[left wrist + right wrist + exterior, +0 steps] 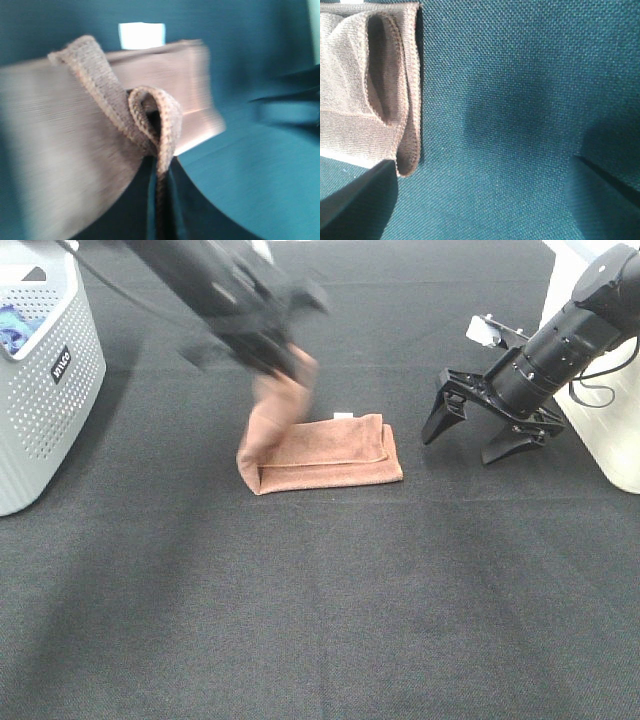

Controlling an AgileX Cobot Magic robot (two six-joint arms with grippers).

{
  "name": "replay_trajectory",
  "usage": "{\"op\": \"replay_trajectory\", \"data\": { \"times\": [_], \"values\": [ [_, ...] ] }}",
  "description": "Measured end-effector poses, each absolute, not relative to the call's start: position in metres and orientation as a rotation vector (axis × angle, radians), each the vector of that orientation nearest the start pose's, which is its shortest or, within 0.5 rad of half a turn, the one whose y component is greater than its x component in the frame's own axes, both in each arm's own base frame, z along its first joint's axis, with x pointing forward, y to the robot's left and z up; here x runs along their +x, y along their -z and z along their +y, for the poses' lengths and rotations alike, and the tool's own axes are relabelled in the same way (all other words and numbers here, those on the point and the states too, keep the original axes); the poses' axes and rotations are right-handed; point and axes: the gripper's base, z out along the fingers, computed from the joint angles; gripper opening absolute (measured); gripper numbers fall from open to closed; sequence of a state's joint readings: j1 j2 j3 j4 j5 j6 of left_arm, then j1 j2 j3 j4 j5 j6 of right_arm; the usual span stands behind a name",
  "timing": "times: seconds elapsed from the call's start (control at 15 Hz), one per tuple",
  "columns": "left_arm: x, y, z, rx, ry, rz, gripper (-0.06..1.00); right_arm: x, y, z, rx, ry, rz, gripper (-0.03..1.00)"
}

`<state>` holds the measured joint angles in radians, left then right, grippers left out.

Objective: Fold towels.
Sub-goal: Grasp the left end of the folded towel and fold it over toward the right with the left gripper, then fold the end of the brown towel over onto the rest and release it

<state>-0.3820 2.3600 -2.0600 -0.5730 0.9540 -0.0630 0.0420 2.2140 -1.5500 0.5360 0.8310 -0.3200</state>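
The reddish-brown towel [335, 452] lies folded into a strip on the black table, mid-view, with its small white tag [342, 416] at the far edge. My left gripper [272, 360], blurred by motion, is shut on the towel's left end and holds it lifted above the rest. In the left wrist view the stitched hem [150, 120] loops out from between the closed fingertips [159, 200], and the tag [142, 35] shows beyond. My right gripper [462, 445] hangs open just right of the towel and holds nothing. The right wrist view shows the towel's layered end [365, 90] off to one side of the spread fingers [360, 200].
A grey perforated basket [50, 390] with a blue cloth [15, 325] inside stands at the left edge. A white container [610, 440] sits at the right edge behind the right arm. Black cloth covers the table [320, 620].
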Motion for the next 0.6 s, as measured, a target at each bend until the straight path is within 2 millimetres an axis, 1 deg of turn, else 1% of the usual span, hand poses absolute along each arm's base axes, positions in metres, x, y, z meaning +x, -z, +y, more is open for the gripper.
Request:
{"op": "replay_trajectory", "data": {
  "times": [0.13, 0.27, 0.33, 0.47, 0.53, 0.6],
  "values": [
    [0.467, -0.166, -0.253, 0.101, 0.907, 2.738, 0.02, 0.440, -0.126, 0.053, -0.040, -0.579, 2.870, 0.85],
    [0.469, -0.151, -0.268, 0.079, 0.945, 2.715, 0.02, 0.440, -0.126, 0.053, -0.040, -0.579, 2.870, 0.85],
    [0.468, -0.146, -0.274, 0.070, 0.960, 2.708, 0.02, 0.440, -0.126, 0.053, -0.040, -0.579, 2.870, 0.85],
    [0.469, -0.142, -0.278, 0.051, 0.968, 2.694, 0.02, 0.440, -0.126, 0.053, -0.040, -0.579, 2.870, 0.85],
    [0.470, -0.138, -0.281, -0.016, 0.985, 2.682, 0.05, 0.440, -0.126, 0.053, -0.040, -0.579, 2.870, 0.85],
    [0.471, -0.138, -0.281, -0.052, 0.999, 2.675, 0.13, 0.440, -0.126, 0.053, -0.040, -0.579, 2.870, 0.85]
  ]
}}
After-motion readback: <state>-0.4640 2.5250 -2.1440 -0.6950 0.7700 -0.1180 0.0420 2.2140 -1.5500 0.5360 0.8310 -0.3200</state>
